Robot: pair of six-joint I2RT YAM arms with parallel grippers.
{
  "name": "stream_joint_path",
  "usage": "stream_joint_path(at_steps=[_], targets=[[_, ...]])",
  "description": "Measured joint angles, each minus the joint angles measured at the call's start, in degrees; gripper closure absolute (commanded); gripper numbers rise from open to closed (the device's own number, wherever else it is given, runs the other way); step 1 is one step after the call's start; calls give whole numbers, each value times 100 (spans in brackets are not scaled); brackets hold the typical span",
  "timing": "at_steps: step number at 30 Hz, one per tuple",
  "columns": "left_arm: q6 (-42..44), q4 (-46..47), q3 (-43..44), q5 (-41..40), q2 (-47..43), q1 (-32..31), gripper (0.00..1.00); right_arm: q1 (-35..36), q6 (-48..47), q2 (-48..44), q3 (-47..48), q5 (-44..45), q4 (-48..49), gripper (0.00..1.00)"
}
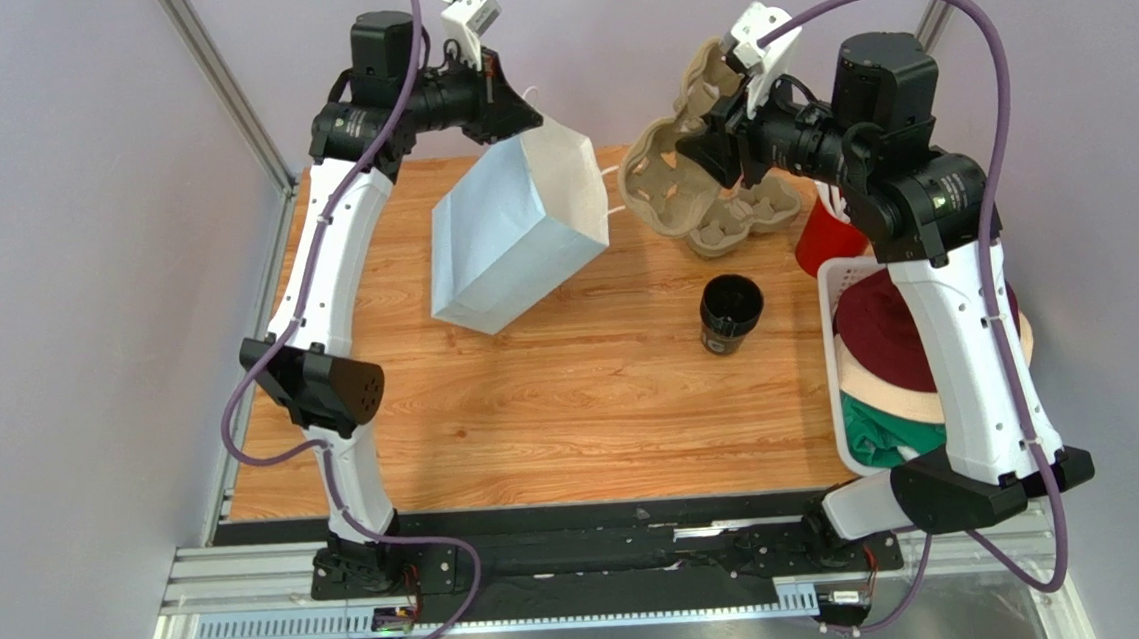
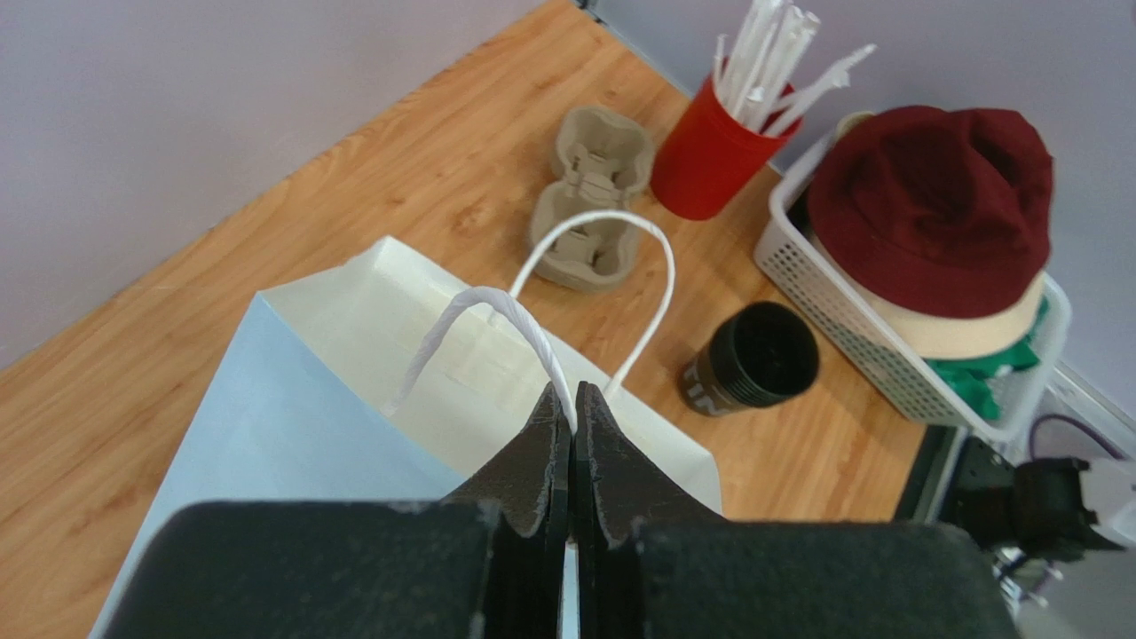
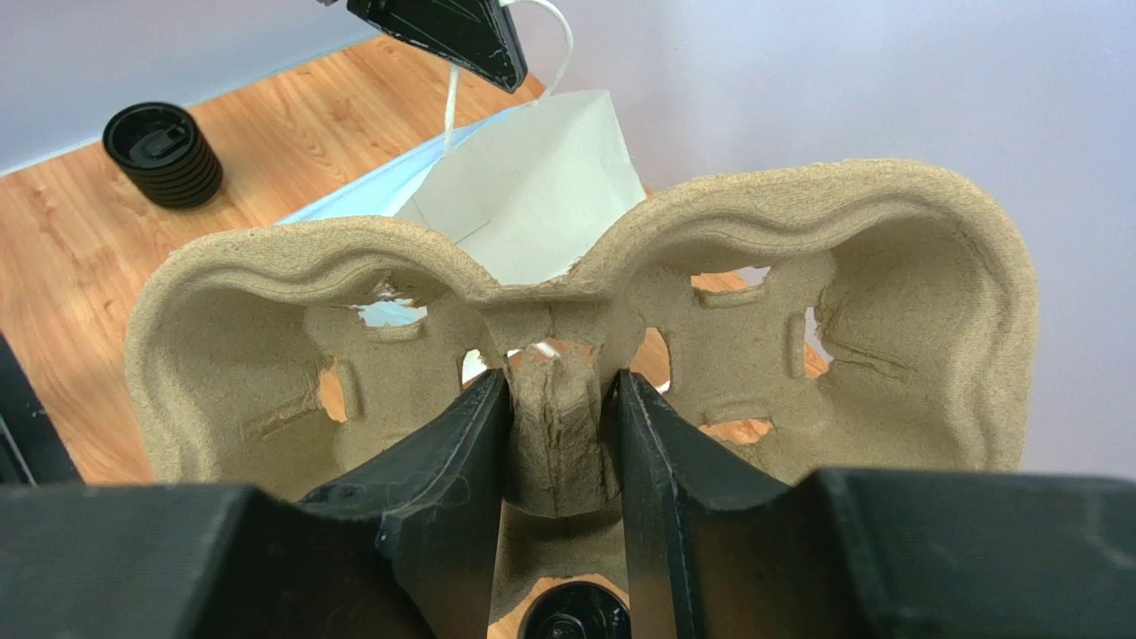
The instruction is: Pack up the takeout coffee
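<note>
The takeout coffee, a small black ribbed cup (image 1: 730, 313), stands alone on the wooden table right of centre (image 2: 754, 360), apart from both grippers; it also shows in the right wrist view (image 3: 167, 153). My left gripper (image 1: 516, 108) is shut on one white cord handle (image 2: 575, 400) of the pale blue-and-white paper bag (image 1: 511, 249), which leans with its open mouth facing right (image 2: 440, 360). My right gripper (image 1: 700, 153) is shut on the centre post (image 3: 560, 400) of a brown pulp cup carrier (image 3: 867, 306), held in the air just right of the bag's mouth (image 1: 664, 178).
A second pulp carrier (image 1: 752, 214) lies on the table at the back right (image 2: 594, 200). Beside it stands a red cup of white straws (image 2: 707, 153). A white basket (image 2: 854, 320) holding a maroon hat sits at the right edge (image 1: 841, 391).
</note>
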Motion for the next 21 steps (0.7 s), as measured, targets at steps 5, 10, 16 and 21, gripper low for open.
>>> stream_joint_path(at_steps=[5,10,16,21], targets=[[306,-437,-225,396,-387,-162,100,210,-203,0,-26,9,-24,64],[678,-787,-892,785,-922,-326,100,310,-269,-50,-411,37,15,64],[905,-789,-1878,1211,-1609,-407,100,610,-247,-68,-1110,264,81,64],[859,-426,-2752,1250,-1963,-407,100,1054,-142,-20,-1384,721,111,65]])
